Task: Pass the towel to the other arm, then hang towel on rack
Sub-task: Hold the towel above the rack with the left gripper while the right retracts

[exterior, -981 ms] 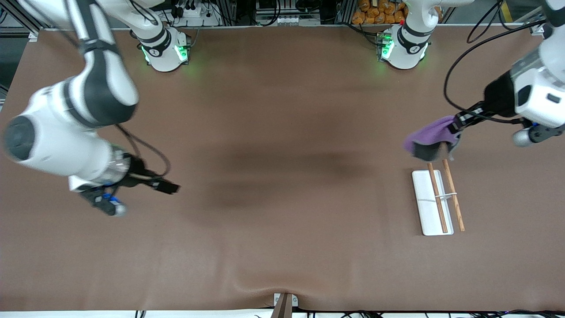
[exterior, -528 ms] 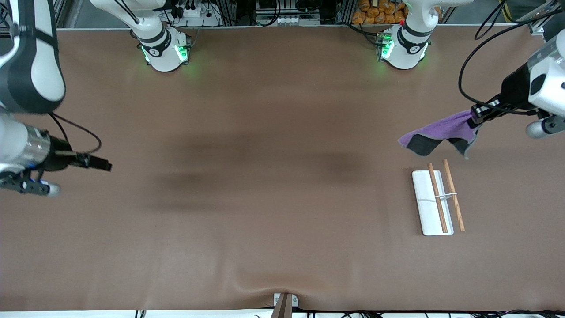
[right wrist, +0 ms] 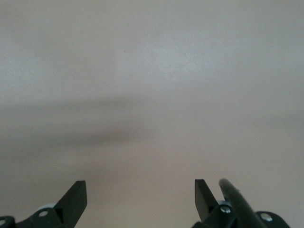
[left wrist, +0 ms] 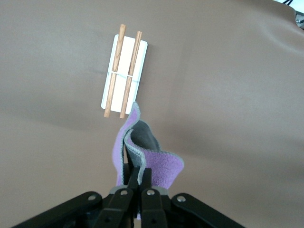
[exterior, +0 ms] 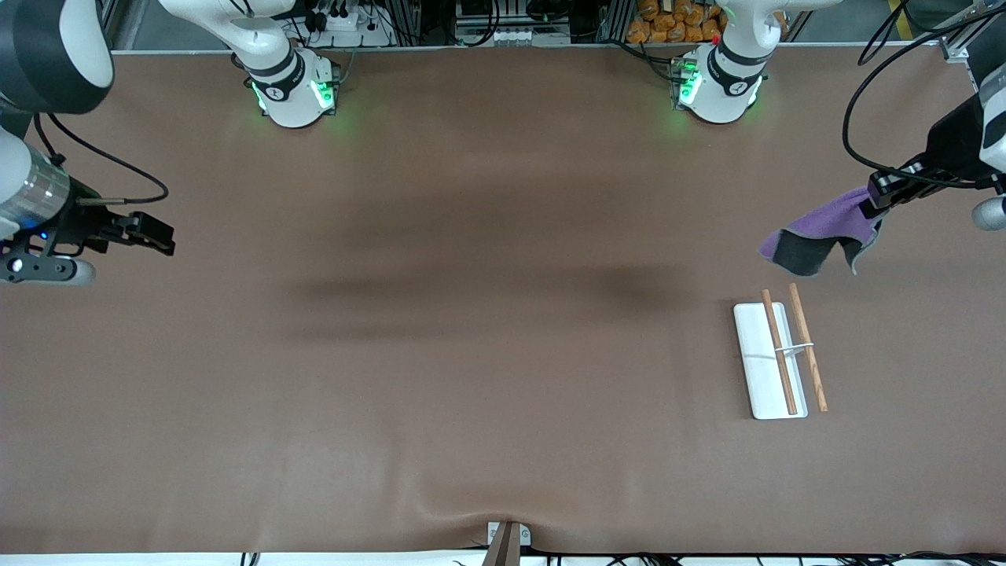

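My left gripper (exterior: pixel 879 197) is shut on the lilac towel (exterior: pixel 825 234), which hangs from it in the air with its dark grey underside showing. In the left wrist view the towel (left wrist: pixel 159 166) drapes from my left gripper (left wrist: pixel 137 176). The rack (exterior: pixel 780 360), a white base with two wooden rods and a thin metal crosspiece, lies on the table toward the left arm's end; it also shows in the left wrist view (left wrist: pixel 123 71). The towel hangs over the table just short of the rack's rod ends. My right gripper (exterior: pixel 161 234) is open and empty over the right arm's end of the table; its fingertips (right wrist: pixel 76 197) show wide apart.
The brown table mat (exterior: pixel 487 330) has a small raised wrinkle at its front edge (exterior: pixel 503 511). Both arm bases (exterior: pixel 295 86) stand along the table's back edge. Black cables loop from both wrists.
My left gripper has carried the towel farther toward the left arm's end of the table, away from the rack's rod ends. My right gripper has drawn back and stays open.
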